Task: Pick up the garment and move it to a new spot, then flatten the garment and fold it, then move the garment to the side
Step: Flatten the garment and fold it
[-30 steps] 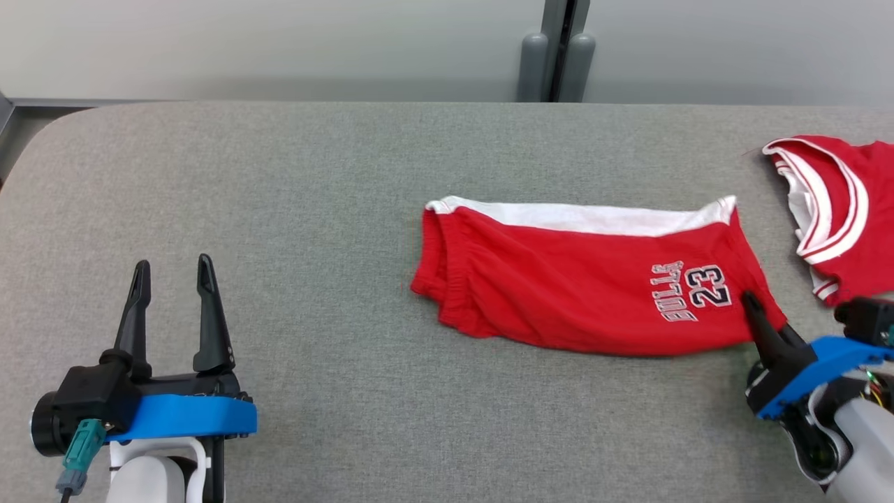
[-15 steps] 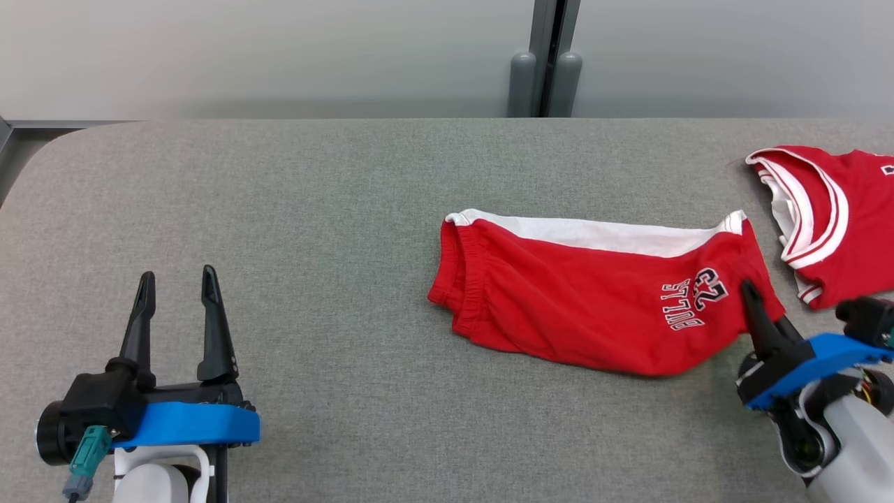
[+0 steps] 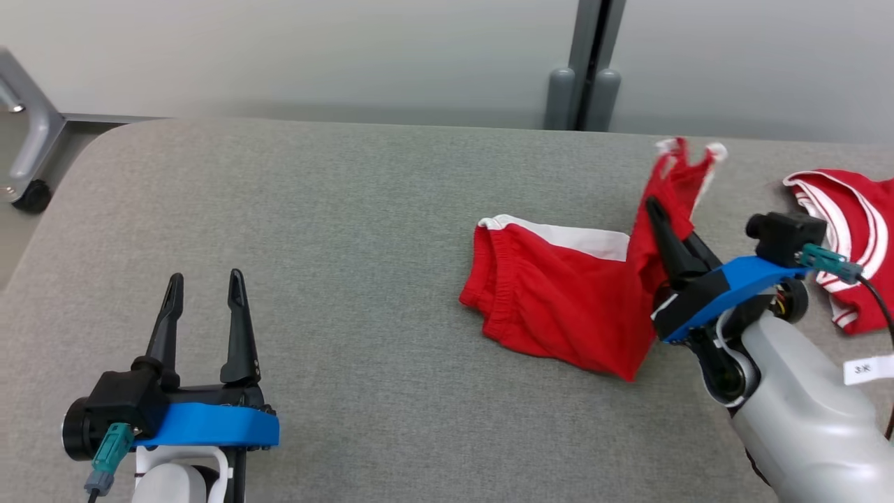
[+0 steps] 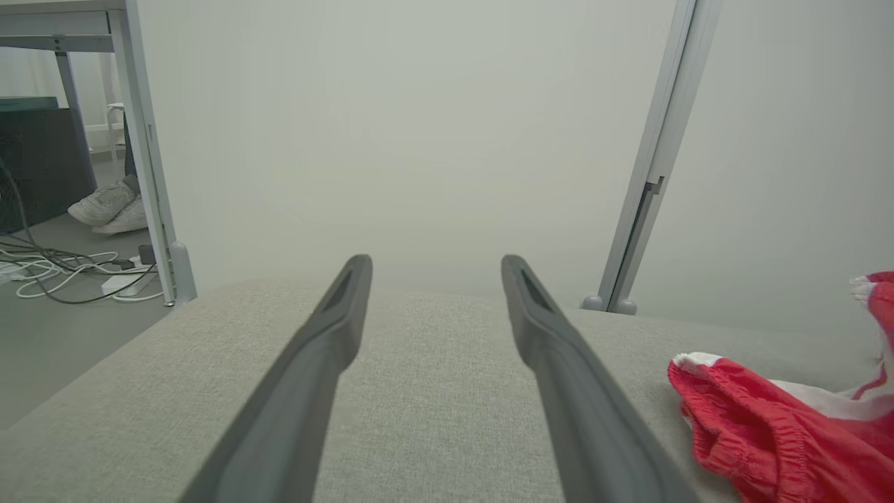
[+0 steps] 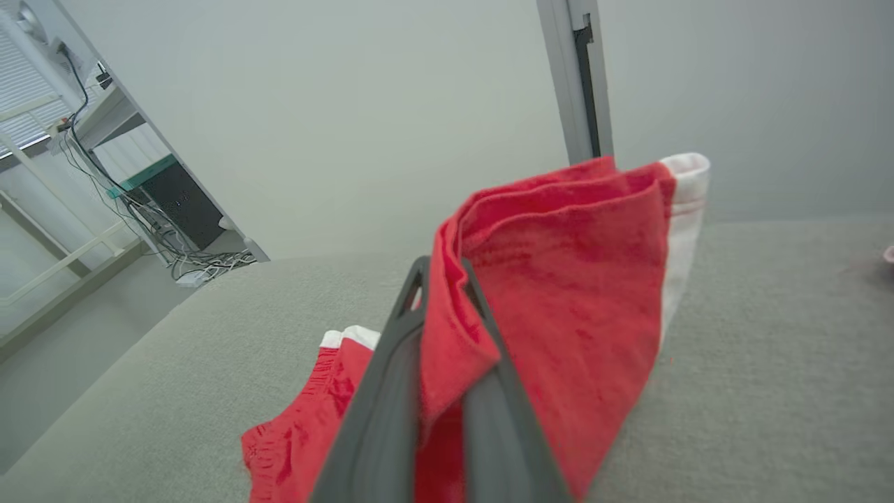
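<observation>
The garment (image 3: 559, 300) is a pair of red shorts with a white side stripe, lying on the grey table (image 3: 314, 209) right of centre. Its right end is pulled up off the surface into a bunched peak. My right gripper (image 3: 660, 213) is shut on that raised end, and the right wrist view shows red cloth (image 5: 573, 279) pinched between the two fingers and draping over the right gripper (image 5: 441, 269). My left gripper (image 3: 205, 278) stands open at the lower left, far from the shorts. In the left wrist view the left gripper (image 4: 436, 262) holds nothing, with the garment (image 4: 740, 412) off to its right.
A second red piece of clothing with white trim (image 3: 848, 237) lies at the table's right edge, close behind my right arm. A grey post (image 3: 587, 70) stands against the wall beyond the table. A metal frame on a caster (image 3: 28, 140) stands left of the table.
My right gripper has risen and moved back and leftward with the garment's right end, lifting it off the table so the printed part folds up. The head camera has shifted. The left gripper stays open.
</observation>
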